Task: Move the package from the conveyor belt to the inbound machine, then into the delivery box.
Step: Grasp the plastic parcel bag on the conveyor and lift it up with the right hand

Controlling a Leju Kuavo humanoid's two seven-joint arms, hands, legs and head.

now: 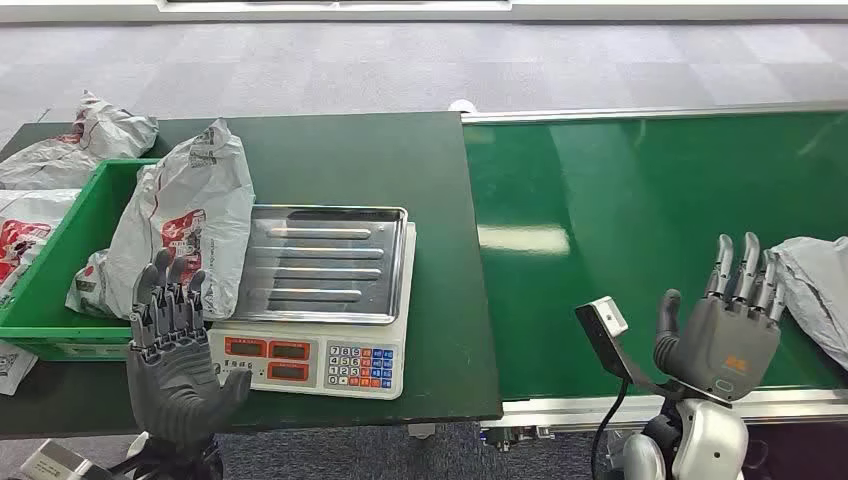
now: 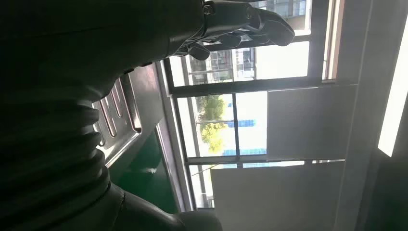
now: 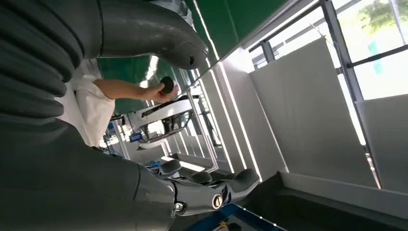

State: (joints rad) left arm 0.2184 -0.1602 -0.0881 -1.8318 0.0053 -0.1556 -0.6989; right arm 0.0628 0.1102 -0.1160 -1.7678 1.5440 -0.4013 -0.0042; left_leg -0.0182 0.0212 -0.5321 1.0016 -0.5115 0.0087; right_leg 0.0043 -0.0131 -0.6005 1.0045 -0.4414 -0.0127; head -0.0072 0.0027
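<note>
Left hand (image 1: pixel 175 345) spread, empty, beside scale (image 1: pixel 318 300); right hand (image 1: pixel 725 325) spread, empty, near package (image 1: pixel 815 290).

Scale tray (image 1: pixel 325 262) ribbed shiny metal; conveyor belt (image 1: pixel 650 230) glossy green; package (image 1: pixel 815 285) crinkled plastic

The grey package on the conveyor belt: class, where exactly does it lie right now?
In the head view, the grey package lies at the far right edge of the green conveyor belt, just right of the open right hand.
</note>
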